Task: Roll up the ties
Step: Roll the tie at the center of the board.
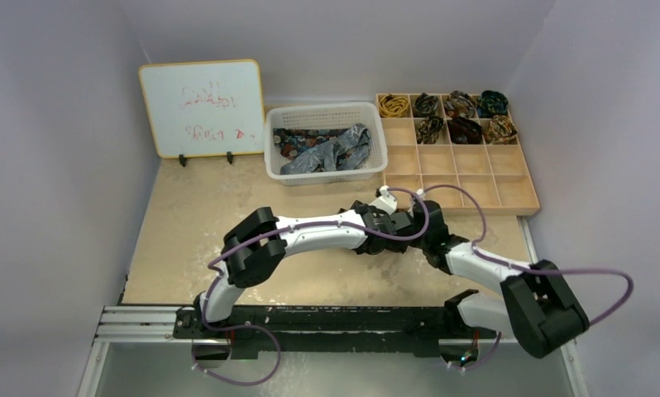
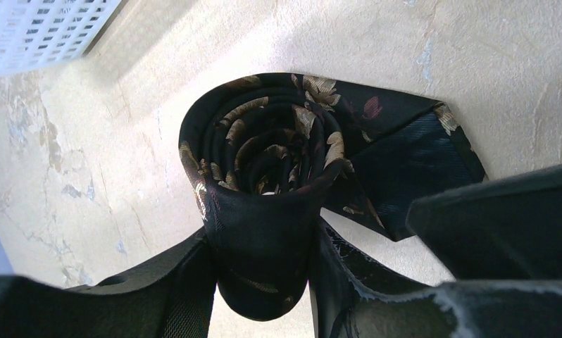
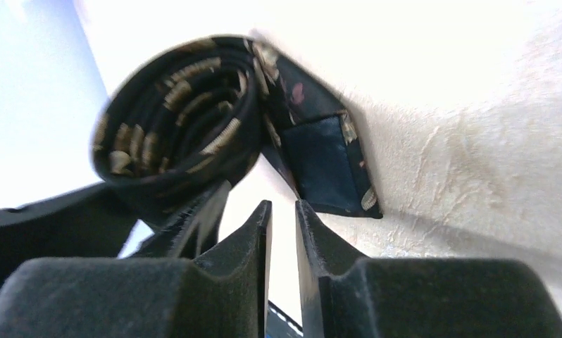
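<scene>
Now the left gripper [image 2: 260, 243] is clamping the rolled tie [image 2: 264, 141], one finger pressing on each side of the coil's lower part. The roll is dark with gold-brown leaf motifs and is standing on edge, its spiral facing the left wrist camera. It is sitting mid-table [image 2: 88, 176], lower edge hidden by the fingers, so I cannot tell whether it is touching the surface. The tail [image 2: 412, 162] is coming off the right side of the roll and lying flat on the table, its plain dark lining showing and its pointed end aiming away from the coil.

The right gripper [image 3: 283, 218] is sitting just beside the roll with its fingers nearly together, only a thin gap showing and nothing visible between them. Its tips are pointing at the tail's near edge; contact cannot be told.

In the top view both arms are meeting at the table centre and are hiding the tie.

At the back, the white basket [image 1: 327, 172] is holding loose ties [image 1: 327, 150], grey-blue and dark patterned. Right of it, the wooden tray [image 1: 475, 178] is holding seven coils [image 1: 463, 128], four in the far row and three in the next row. The whiteboard [image 1: 201, 107] is standing left of the basket.
</scene>
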{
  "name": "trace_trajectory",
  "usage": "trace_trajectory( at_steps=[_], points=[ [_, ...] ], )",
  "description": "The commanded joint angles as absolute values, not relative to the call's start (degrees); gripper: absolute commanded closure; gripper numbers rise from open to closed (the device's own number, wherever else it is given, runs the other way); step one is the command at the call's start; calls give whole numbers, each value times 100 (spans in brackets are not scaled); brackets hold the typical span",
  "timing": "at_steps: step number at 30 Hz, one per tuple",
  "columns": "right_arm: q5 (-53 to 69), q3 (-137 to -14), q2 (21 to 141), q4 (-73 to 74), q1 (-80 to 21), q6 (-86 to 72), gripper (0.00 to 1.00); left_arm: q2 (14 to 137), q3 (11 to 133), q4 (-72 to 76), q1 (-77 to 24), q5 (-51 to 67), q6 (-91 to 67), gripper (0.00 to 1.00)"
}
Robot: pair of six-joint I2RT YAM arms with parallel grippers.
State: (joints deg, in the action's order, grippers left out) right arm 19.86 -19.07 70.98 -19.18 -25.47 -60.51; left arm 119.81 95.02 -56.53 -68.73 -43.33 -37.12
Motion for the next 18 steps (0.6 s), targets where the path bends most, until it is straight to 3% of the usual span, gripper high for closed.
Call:
trace_trajectory(
  at_steps=[1,2,12,18],
  points=[
    [974,-1920,6487,-1118,-2320,-6361,77,12003,9599,-5424,-6923,-4358,-3288,56],
    [873,-1931,6407,-960,-2247,-6382,72,12001,9564,-5343,-6932,-4268,-3209,55],
    [516,-2008,5951,-692,-1847,-6330,54,11966,9560,-4799,-7092,-3221,-2138,43],
    [793,-2132,6338,-820,-1752,-6172,51,11907,9659,-4764,-7154,-2883,-1873,43]
  ],
)
